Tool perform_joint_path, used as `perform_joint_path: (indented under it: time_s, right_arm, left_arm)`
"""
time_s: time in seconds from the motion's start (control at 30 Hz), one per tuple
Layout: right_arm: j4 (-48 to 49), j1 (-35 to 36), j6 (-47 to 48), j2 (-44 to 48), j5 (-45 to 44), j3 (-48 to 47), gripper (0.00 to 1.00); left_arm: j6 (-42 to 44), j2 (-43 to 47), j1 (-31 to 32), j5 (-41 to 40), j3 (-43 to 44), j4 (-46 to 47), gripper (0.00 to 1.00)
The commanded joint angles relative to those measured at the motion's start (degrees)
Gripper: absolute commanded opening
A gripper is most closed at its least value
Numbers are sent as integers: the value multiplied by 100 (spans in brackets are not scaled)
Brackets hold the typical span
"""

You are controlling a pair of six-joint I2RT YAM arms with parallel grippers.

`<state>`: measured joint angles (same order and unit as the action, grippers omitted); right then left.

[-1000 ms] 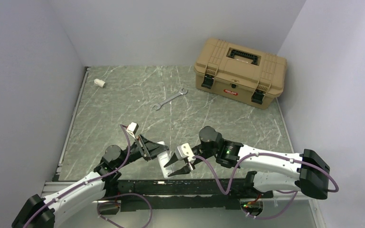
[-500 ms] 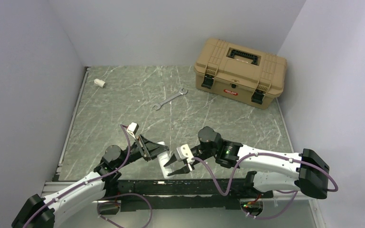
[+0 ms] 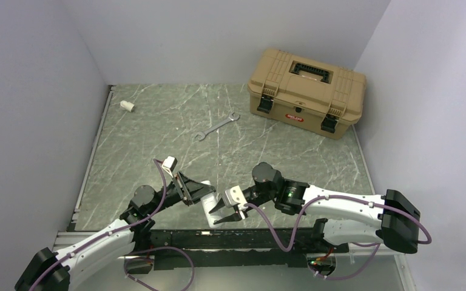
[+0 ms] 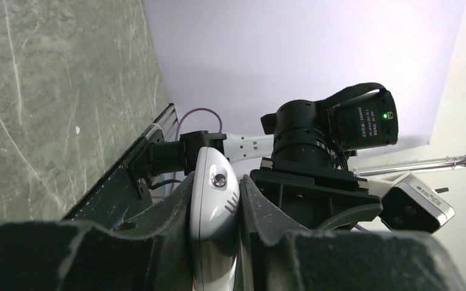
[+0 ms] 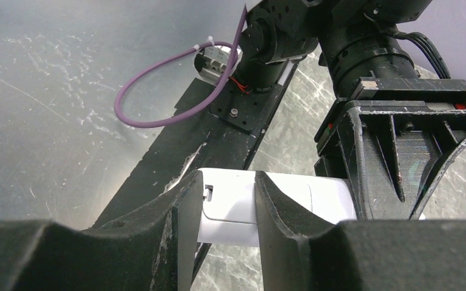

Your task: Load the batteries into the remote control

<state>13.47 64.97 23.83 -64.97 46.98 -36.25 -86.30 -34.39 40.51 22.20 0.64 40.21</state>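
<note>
My left gripper (image 3: pixel 199 191) is shut on the remote control (image 3: pixel 209 210), a slim white bar held near the table's front edge. In the left wrist view the remote (image 4: pixel 214 209) stands edge-on between the two pads, with the gripper (image 4: pixel 216 189) clamped on it. My right gripper (image 3: pixel 226 212) is open right beside the remote's free end. In the right wrist view its fingers (image 5: pixel 227 191) straddle the remote's white back face (image 5: pixel 233 203), where a closed cover with a small latch notch shows. The batteries are not in view.
A tan toolbox (image 3: pixel 306 91) stands shut at the back right. A metal wrench (image 3: pixel 216 126) lies mid-table. A short white tube stub (image 3: pixel 127 105) lies at the back left. A black rail (image 3: pixel 176 237) runs along the near edge below the grippers.
My right gripper has shifted slightly left and down, closer over the remote's end. The left gripper and remote have stayed still.
</note>
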Motion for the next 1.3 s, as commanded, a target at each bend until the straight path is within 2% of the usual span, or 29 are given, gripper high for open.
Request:
perform_joint_path:
  time_s: [0.0,0.2,0.4,0.53,0.9,1.07,1.17,1.27]
  right_arm:
    - [111,7,154,-94,-63,39,38]
    - [120,-44,-10,-214,37,-11,34]
    - [-75,-55,-165,-258,168,-26,36]
    - [-82,-59,-264,-166,237,9,44]
    - [721,-57,-923,101,328,13,54]
    - [927,-1,-1568,460,-39,118,47]
    - [1239,47,-2200,903,-758,507,44]
    - [1408,54,-3178,1362,-1778,911,35]
  left_arm:
    - [-141,3,51,53,199,623,0]
    - [-126,-12,52,39,200,619,0]
    - [-115,-87,52,35,182,703,0]
    - [-29,-140,45,39,179,657,0]
    - [360,-560,53,-138,87,645,0]
    - [577,-615,53,-197,98,489,0]
    - [638,-647,53,-213,107,528,0]
    - [677,-625,53,-260,107,571,0]
